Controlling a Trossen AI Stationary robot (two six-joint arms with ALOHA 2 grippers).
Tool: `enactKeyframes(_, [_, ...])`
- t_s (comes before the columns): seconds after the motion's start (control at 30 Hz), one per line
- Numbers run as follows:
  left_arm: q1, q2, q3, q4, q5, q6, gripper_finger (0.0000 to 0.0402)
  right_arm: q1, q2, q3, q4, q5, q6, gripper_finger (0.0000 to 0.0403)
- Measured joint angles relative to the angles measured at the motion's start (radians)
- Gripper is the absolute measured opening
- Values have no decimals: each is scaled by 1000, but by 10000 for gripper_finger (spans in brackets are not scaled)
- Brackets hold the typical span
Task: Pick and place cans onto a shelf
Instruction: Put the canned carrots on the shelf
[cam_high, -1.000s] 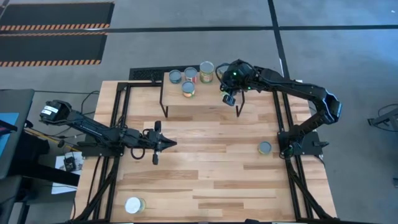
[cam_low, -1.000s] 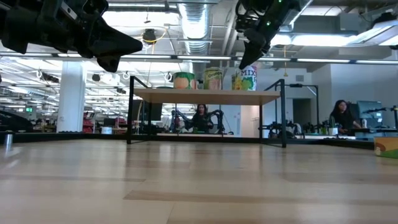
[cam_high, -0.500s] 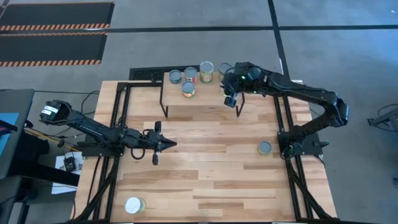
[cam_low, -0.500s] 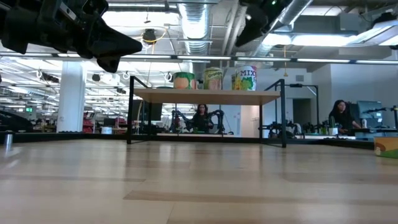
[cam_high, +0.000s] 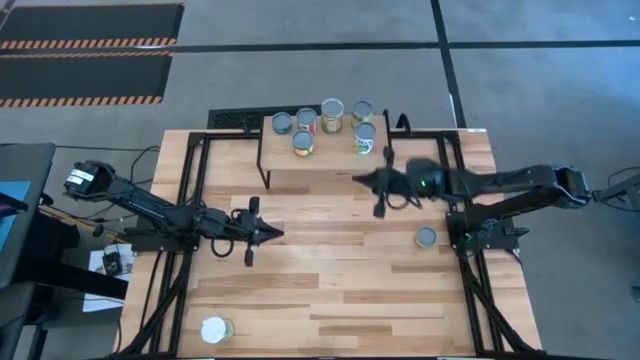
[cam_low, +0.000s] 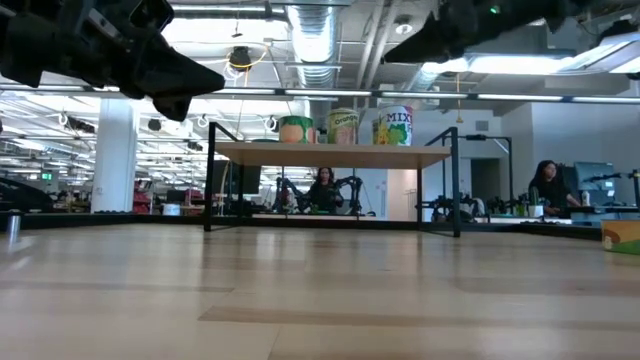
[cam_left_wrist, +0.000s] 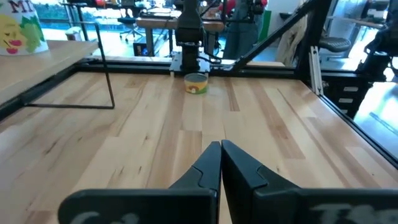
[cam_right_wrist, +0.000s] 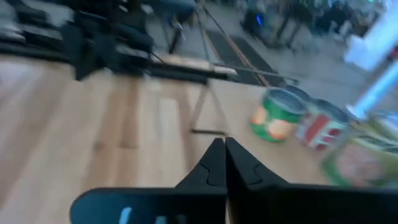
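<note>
The shelf stands at the table's far side with several cans on it, among them a yellow-labelled one and a silver-topped one at its right end. In the low view three cans show on the shelf. My right gripper is shut and empty, in the air just near of the shelf's right end, pointing toward the table's left. My left gripper is shut and empty above the table's middle left. One can stands on the table at the right, another at the near left.
The right arm's base stands beside the right-hand can. Black frame rails run along the table's left and right sides. Bare wood lies between the two grippers and toward the near edge. People sit in the room beyond the table.
My right gripper has drawn back from above the shelf's right end toward the table's near side and has turned level, pointing left. The two cans at the shelf's right end, covered by the gripper before, now stand in full view.
</note>
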Motion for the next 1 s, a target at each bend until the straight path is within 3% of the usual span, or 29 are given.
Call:
enactKeyframes(0.13, [-42,0,48,-114,-7,1,0,80,-18,-188,295,2,4,10])
enactKeyframes(0.33, [-129,0,231,-461,-121,-20,0,135,17,-378,618,3,49,4])
enactKeyframes(0.53, [-264,23,429,-814,-195,-192,0,150,68,-416,695,18,66,11])
enactKeyframes(0.7, [-381,140,614,-1091,-277,-383,0,148,100,-415,757,35,65,9])
enactKeyframes(1.0, [-521,482,1040,-1620,-177,-773,6,190,114,-416,789,30,90,10])
